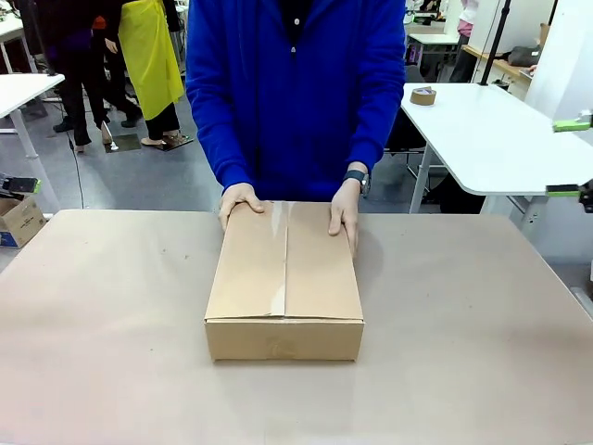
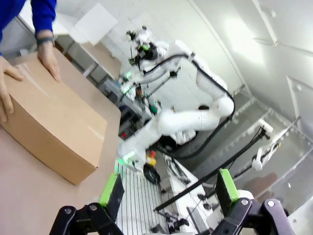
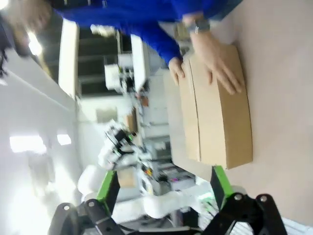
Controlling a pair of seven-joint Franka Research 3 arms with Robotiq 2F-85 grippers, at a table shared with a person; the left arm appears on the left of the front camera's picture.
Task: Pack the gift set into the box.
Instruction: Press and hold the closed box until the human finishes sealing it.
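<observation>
Squarely in the middle of the table sits the box, flaps closed, its long axis and centre seam running from near to far and a short end facing the robot. A person in a blue top rests one hand on its far left corner and the other hand on its far right corner. The left gripper and the right gripper hang off the table's sides, fingers spread wide, gripping nothing.
</observation>
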